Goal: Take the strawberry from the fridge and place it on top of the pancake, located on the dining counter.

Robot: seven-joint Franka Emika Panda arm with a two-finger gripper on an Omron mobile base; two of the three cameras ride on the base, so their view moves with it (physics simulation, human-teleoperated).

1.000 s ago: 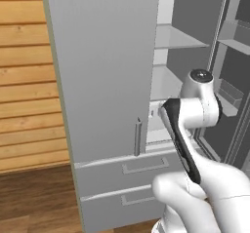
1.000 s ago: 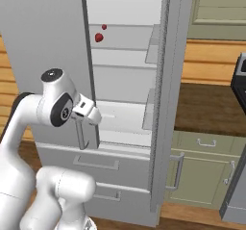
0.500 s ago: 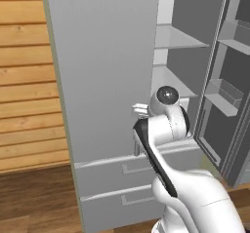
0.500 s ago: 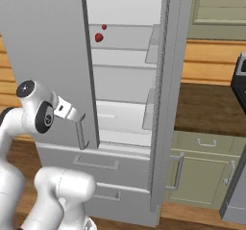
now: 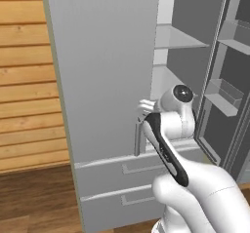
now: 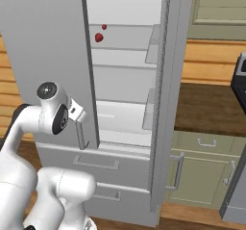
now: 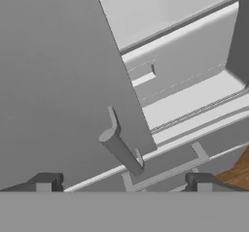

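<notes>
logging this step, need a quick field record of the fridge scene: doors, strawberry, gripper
fridge: left door shut, right door swung open, white shelves showing
strawberry: on an upper shelf inside, untouched
left door handle: vertical bar at the door's inner edge
gripper: open, empty, fingertips either side of the handle's lower end, not closed on it
lower drawers: both shut

White fridge shelf (image 6: 122,48) — strawberry (image 6: 99,37) resting on it, upper level

Glossy white rounded arm (image 5: 195,188) (black strip, dark round joint caps)
</notes>
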